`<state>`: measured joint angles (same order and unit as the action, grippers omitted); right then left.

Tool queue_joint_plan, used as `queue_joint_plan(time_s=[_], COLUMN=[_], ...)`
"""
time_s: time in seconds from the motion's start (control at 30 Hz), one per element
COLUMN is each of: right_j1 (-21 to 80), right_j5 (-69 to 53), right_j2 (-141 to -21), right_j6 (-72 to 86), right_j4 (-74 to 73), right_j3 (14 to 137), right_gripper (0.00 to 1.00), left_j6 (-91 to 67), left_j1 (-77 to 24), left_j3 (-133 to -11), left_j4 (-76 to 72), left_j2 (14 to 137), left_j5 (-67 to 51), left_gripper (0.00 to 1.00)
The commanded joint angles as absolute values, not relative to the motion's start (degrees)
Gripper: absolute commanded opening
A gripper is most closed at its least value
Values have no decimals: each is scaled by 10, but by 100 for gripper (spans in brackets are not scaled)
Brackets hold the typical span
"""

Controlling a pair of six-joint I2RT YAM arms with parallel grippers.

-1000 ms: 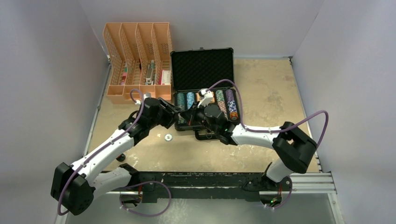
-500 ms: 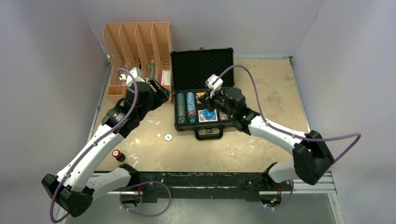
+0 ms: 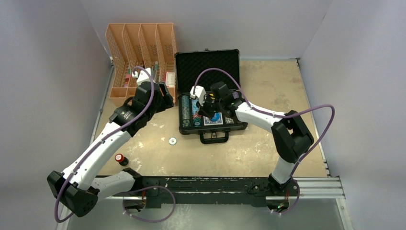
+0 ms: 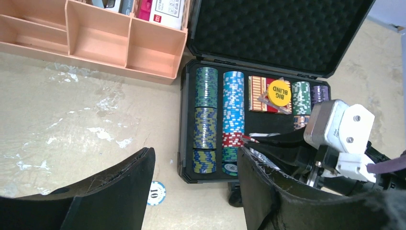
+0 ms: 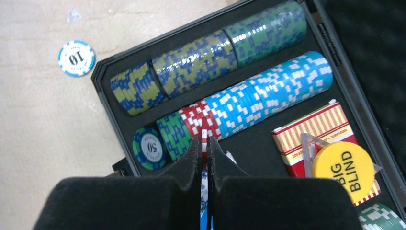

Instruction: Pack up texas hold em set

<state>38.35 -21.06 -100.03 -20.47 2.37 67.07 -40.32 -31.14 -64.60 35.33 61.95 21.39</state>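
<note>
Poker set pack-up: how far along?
Done: chip rows, red deck and Big Blind button sit in the open case. In hand: right gripper, jaws shut, tips at the red chips; left gripper open, empty. Left: the loose 10 chip on the table, then close the lid.

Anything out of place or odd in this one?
Yes: one chip marked 10 lies alone on the table, outside the open case by its front left corner, while the other chips sit in rows inside.

Your left gripper [image 3: 166, 99] has pulled back from the case's [image 3: 208, 69] front-left corner to beside the orange organiser [image 3: 139, 38], jaws wider. Your right gripper [image 3: 208, 108] has shifted left, from the blue deck [image 3: 214, 120] to the chip rows [image 3: 190, 110].
</note>
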Motion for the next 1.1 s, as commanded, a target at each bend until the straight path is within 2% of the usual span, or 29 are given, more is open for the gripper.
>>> queue_joint_plan(time_s=[0.0, 0.33, 0.73, 1.07], right_j1=[385, 387, 391, 392], right_j5=[-250, -236, -322, -219], right_j2=[-990, -1019, -1003, -991], right_j6=[-253, -260, -307, -269], right_j4=[-6, 6, -97, -2], right_j3=[687, 678, 695, 686], right_gripper=[0, 0, 0, 0], left_j6=[-379, -381, -382, -387], left_j1=[-307, -303, -301, -299], left_j3=[-647, -645, -648, -639], left_j4=[327, 323, 338, 341], left_j2=[619, 630, 627, 616], left_j5=[237, 230, 220, 220], left_gripper=[63, 63, 63, 63])
